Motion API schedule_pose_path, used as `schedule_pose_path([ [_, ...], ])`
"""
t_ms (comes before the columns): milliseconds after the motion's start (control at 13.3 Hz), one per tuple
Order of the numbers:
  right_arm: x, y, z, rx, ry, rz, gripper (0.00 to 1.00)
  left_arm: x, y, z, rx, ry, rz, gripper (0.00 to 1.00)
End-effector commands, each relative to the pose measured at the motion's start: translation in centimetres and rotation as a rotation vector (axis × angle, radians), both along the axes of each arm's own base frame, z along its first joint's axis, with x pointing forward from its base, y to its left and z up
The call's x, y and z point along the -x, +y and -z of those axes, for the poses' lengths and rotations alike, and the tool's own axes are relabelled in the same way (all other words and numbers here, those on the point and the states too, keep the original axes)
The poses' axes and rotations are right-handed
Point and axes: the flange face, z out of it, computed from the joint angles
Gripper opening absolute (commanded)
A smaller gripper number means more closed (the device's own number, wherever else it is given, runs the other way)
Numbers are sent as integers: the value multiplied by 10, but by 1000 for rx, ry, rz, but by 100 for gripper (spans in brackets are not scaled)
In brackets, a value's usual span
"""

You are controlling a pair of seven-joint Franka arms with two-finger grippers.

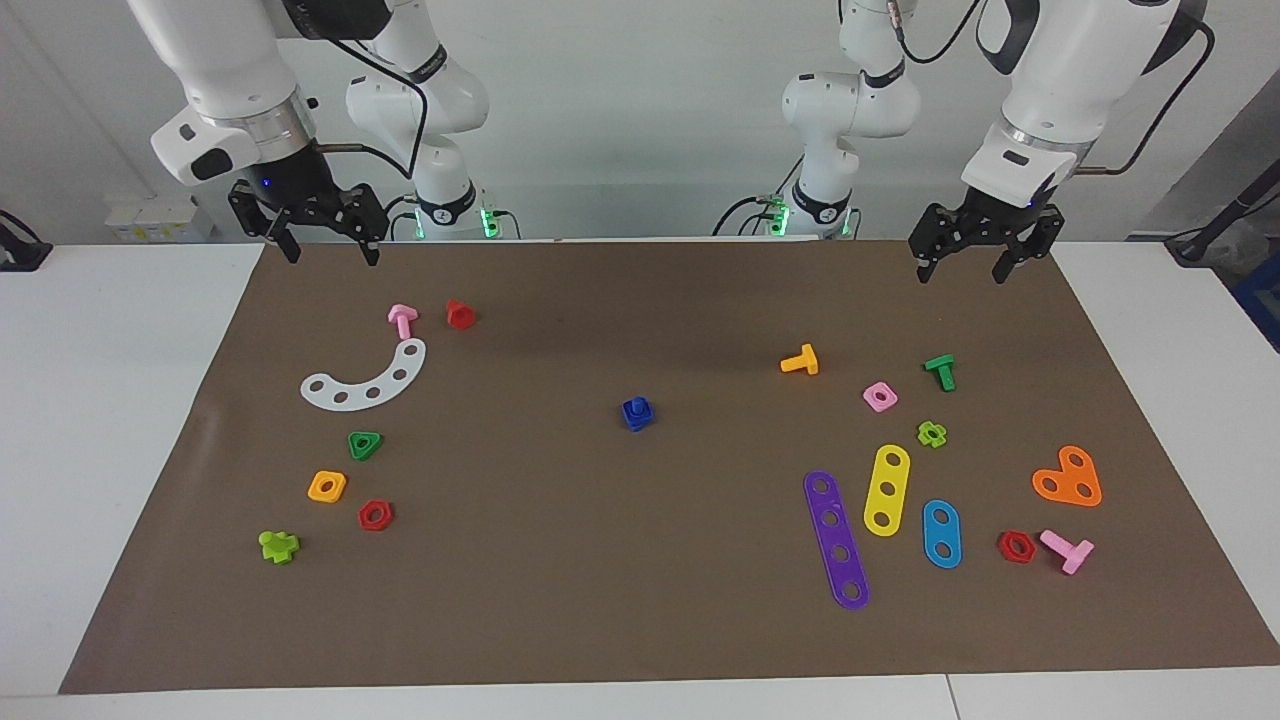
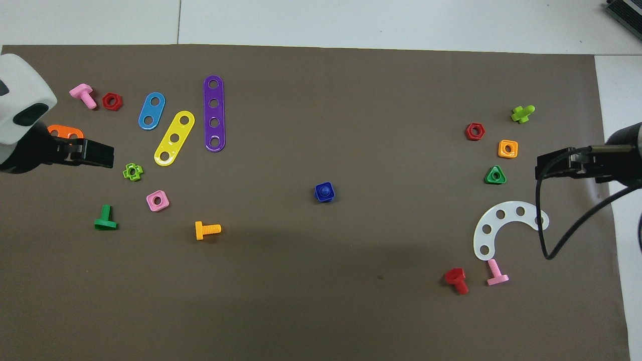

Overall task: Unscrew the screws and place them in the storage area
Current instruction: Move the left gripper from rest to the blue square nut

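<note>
Both jaws open and empty: left gripper [image 1: 958, 265] and right gripper [image 1: 322, 248] hang over the mat's left and right sides. Blue bolt [image 1: 637, 412] sits mid-surface, still in its nut; unscrewing not begun, next a reach to centre

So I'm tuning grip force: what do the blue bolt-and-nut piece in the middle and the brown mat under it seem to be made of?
The blue bolt-and-nut piece looks like moulded plastic: saturated, uniform colour, rounded edges and a slight sheen on top. It is probably hard and smooth, though its hardness cannot be read. The brown mat looks like matte paper: flat, no gloss, with a faint crease toward the right arm's end.
</note>
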Motion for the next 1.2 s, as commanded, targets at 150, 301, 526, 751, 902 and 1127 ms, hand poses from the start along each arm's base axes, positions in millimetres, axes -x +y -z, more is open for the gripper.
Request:
schedule_pose_path([
  [150, -6, 3, 4, -27, 31, -7, 100, 2, -8, 6, -18, 6, 31, 100],
  [301, -6, 2, 3, -28, 26, -7, 100, 11, -49, 14, -21, 14, 108, 100],
  [526, -5, 2, 3, -28, 24, -10, 100, 13, -103, 36, 10, 51, 103, 100],
  [751, -5, 2, 2, -28, 23, -12, 100, -2, -170, 83, 67, 33, 1, 100],
  [902, -5, 2, 2, -28, 23, -12, 100, -10, -216, 114, 136, -11, -67, 100],
  [1127, -5, 2, 3, -28, 24, -13, 100, -7, -270, 143, 201, -49, -112, 100],
])
